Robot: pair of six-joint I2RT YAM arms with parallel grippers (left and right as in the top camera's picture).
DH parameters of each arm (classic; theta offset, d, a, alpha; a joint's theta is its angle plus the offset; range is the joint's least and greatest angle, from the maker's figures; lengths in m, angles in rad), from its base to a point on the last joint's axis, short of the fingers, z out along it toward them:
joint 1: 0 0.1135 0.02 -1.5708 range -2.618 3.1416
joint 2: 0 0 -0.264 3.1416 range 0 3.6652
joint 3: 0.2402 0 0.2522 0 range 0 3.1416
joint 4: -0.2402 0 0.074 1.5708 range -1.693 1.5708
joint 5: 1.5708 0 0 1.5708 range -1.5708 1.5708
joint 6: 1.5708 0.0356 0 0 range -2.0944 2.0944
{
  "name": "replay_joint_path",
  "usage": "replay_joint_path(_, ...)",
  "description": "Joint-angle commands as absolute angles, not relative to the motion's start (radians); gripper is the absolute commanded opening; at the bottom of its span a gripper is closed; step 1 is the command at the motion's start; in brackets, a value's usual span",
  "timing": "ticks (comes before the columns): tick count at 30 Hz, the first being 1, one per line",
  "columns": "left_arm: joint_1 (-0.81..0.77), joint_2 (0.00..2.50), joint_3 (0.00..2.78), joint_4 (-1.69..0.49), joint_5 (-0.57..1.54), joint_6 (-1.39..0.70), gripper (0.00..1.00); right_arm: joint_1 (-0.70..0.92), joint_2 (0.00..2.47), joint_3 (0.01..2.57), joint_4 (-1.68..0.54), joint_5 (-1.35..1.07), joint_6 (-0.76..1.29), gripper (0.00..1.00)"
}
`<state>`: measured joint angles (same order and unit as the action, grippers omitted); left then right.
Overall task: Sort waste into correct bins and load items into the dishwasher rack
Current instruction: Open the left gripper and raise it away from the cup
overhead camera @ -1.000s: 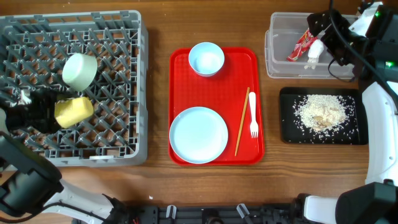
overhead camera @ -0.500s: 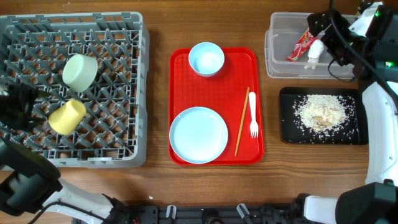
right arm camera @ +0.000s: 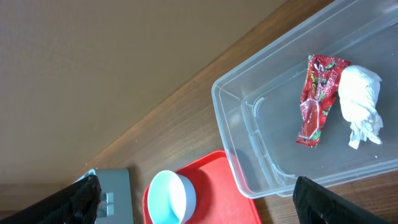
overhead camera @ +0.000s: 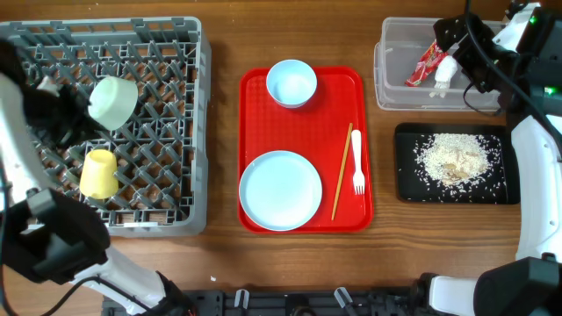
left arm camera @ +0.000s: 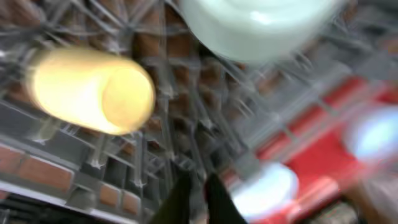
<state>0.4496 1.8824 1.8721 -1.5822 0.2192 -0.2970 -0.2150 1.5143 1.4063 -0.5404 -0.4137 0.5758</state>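
The yellow cup (overhead camera: pixel 98 173) (left arm camera: pixel 93 90) lies in the grey dishwasher rack (overhead camera: pixel 167 53), with the mint-green bowl (overhead camera: pixel 112 100) (left arm camera: pixel 255 25) beyond it. My left gripper (overhead camera: pixel 63 112) (left arm camera: pixel 200 196) hovers over the rack beside the bowl, shut and empty. On the red serving tray (overhead camera: pixel 347 79) sit the light blue bowl (overhead camera: pixel 291 82) (right arm camera: pixel 169 198), pale blue plate (overhead camera: pixel 281 190), chopstick (overhead camera: pixel 342 171) and white fork (overhead camera: pixel 357 162). The red wrapper (overhead camera: pixel 427 63) (right arm camera: pixel 316 99) and napkin (overhead camera: pixel 444 72) (right arm camera: pixel 360 106) lie in the clear tub (overhead camera: pixel 395 79). My right gripper (overhead camera: pixel 457 48) (right arm camera: pixel 196 183) stands open above it.
The black tray (overhead camera: pixel 406 189) holds rice scraps (overhead camera: pixel 453 158) at the right, just in front of the clear tub. Bare wooden table runs between the rack and the red tray, and along the front edge.
My left gripper has let go of the yellow cup, which now rests in the rack, then shut and moved up toward the mint-green bowl. The right arm has not moved.
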Motion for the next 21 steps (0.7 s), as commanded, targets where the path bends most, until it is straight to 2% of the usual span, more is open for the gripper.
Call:
replay_joint_path(1, 0.346, 1.855, 1.805, -1.545, -0.052, -0.440, 0.04, -0.217, 1.498, 1.407, -0.540, -0.402, 0.579, 1.00)
replay_joint_path(15, 0.419, 1.861, 1.605, -1.444, -0.073, -0.434, 0.04, -0.217, 1.498, 1.407, -0.540, -0.402, 0.579, 1.00)
replay_joint_path(21, 0.437, 1.861, 1.604, -1.439, -0.073, -0.435, 0.04, -0.217, 1.498, 1.407, -0.540, -0.402, 0.579, 1.00)
